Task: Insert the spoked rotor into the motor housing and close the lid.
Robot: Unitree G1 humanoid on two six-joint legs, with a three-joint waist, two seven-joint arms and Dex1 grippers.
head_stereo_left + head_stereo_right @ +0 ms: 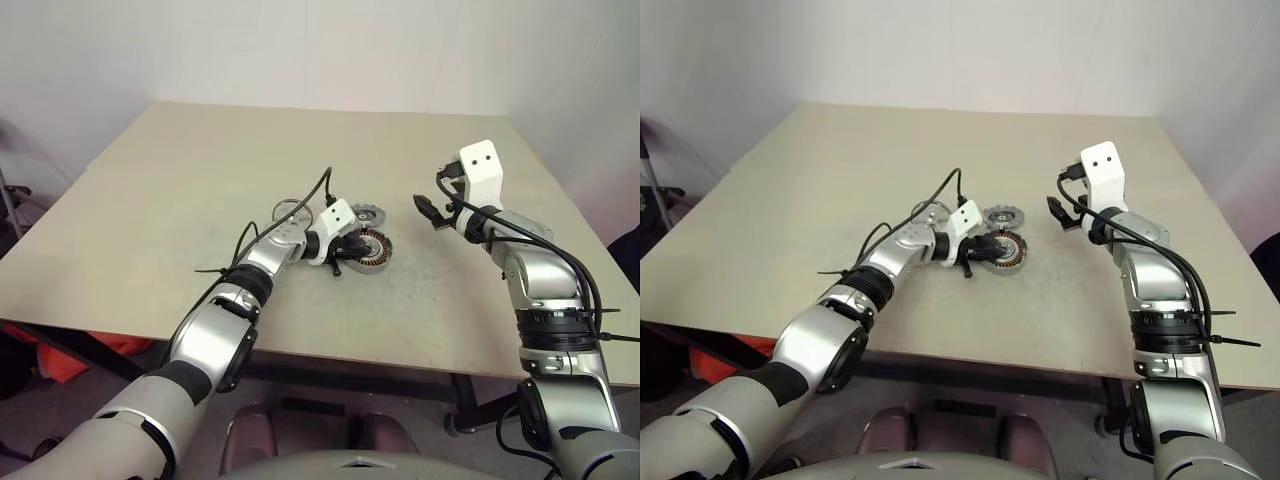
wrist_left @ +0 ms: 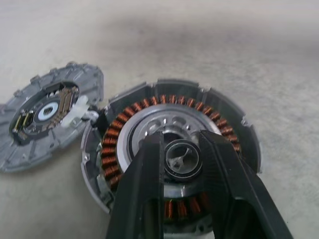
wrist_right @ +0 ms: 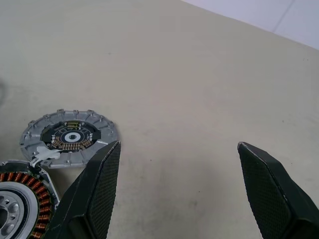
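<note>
Rotor (image 2: 169,130) lies on worktop (image 1: 200,170) left of housing; lid (image 2: 47,117) lies touching beside it. My left fingers (image 2: 144,189) straddle the hub, slightly apart. Right fingers (image 3: 99,184) hover wide apart, empty.

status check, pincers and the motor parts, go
Left pincer parted over motor housing centre. Right pincer open, hovering. Lid lies beside housing, not fitted.
</note>
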